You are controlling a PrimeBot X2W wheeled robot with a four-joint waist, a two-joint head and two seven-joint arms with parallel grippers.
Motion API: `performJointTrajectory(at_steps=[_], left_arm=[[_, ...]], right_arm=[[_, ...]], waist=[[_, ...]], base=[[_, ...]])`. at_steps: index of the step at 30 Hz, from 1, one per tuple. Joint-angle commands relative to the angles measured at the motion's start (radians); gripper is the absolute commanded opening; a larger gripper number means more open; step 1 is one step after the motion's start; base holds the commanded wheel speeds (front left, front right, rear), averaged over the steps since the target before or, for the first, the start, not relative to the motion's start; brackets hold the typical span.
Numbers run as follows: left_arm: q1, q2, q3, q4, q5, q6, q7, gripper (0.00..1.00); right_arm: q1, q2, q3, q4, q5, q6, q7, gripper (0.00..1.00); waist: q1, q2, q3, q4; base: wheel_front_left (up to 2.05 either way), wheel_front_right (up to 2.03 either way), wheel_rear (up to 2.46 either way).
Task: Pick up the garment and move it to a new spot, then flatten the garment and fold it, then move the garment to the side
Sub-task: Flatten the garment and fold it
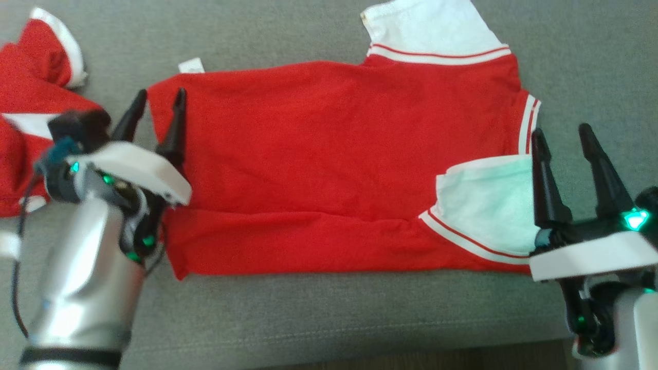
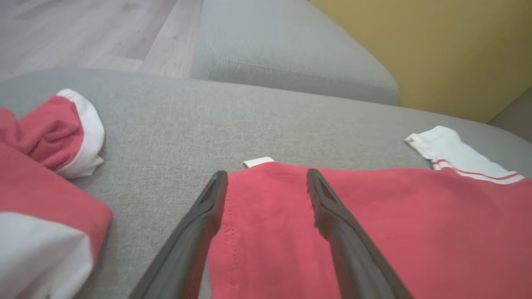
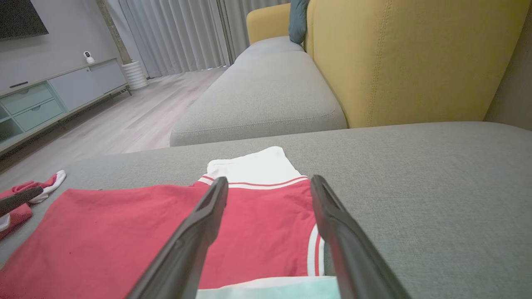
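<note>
Red jersey knit with white, stripe-cuffed sleeves, the garment (image 1: 329, 154) lies nearly flat across the middle of the grey woven sofa cushion (image 1: 308, 318), hem toward its left edge, near a crumpled second garment (image 1: 31, 92). Your left gripper (image 1: 160, 95) at the far hem corner and right gripper (image 1: 561, 132) beside the near sleeve (image 1: 483, 205) both stand wide and empty. Expect it light and limp, clinging to the weave; pinch hem corners and shoulder seams, not the middle.
</note>
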Motion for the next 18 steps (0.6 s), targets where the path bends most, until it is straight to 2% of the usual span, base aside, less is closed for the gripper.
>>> performJointTrajectory(at_steps=[1, 2, 6, 14, 15, 16, 17, 18], left_arm=[[-0.065, 0.028, 0.040, 0.036, -0.013, -0.017, 0.007, 1.00], [-0.123, 0.037, 0.040, 0.135, -0.027, -0.042, 0.028, 1.00], [-0.214, 0.046, 0.034, 0.293, -0.046, -0.071, 0.067, 1.00], [-0.298, 0.047, 0.002, 0.485, -0.062, -0.095, 0.145, 1.00], [-0.305, 0.047, -0.008, 0.502, -0.059, -0.097, 0.154, 0.87], [-0.310, 0.045, -0.019, 0.514, -0.058, -0.100, 0.162, 0.50], [-0.314, 0.044, -0.026, 0.519, -0.059, -0.103, 0.156, 0.31], [-0.319, 0.044, -0.037, 0.526, -0.055, -0.105, 0.155, 0.00]], right_arm=[[-0.030, -0.008, 0.030, -0.025, 0.005, -0.001, -0.011, 1.00], [-0.041, -0.007, 0.038, -0.014, 0.008, -0.001, -0.015, 1.00], [-0.054, -0.006, 0.041, 0.012, 0.013, -0.001, -0.019, 1.00], [-0.059, -0.005, 0.040, 0.041, 0.031, -0.001, -0.020, 1.00], [-0.058, -0.005, 0.039, 0.042, 0.033, -0.001, -0.019, 1.00], [-0.057, -0.005, 0.035, 0.044, 0.036, -0.001, -0.019, 1.00], [-0.056, -0.005, 0.032, 0.048, 0.037, -0.001, -0.017, 1.00], [-0.057, -0.005, 0.028, 0.051, 0.038, -0.001, -0.016, 1.00]], waist=[[-0.0002, 0.0000, 0.026, -0.019], [-0.0002, 0.0000, 0.035, -0.027], [-0.0002, 0.0000, 0.041, -0.035], [-0.0002, 0.0000, 0.036, -0.044], [-0.0002, 0.0000, 0.035, -0.044], [-0.0002, 0.0000, 0.035, -0.044], [-0.0002, 0.0000, 0.034, -0.044], [-0.0002, 0.0000, 0.033, -0.043]], base=[[0.00, 0.00, 0.00], [0.00, 0.00, 0.00], [0.00, 0.00, 0.00], [0.00, 0.00, 0.00], [0.00, 0.00, 0.00], [0.00, 0.00, 0.00], [0.00, 0.00, 0.00], [0.00, 0.00, 0.00]])
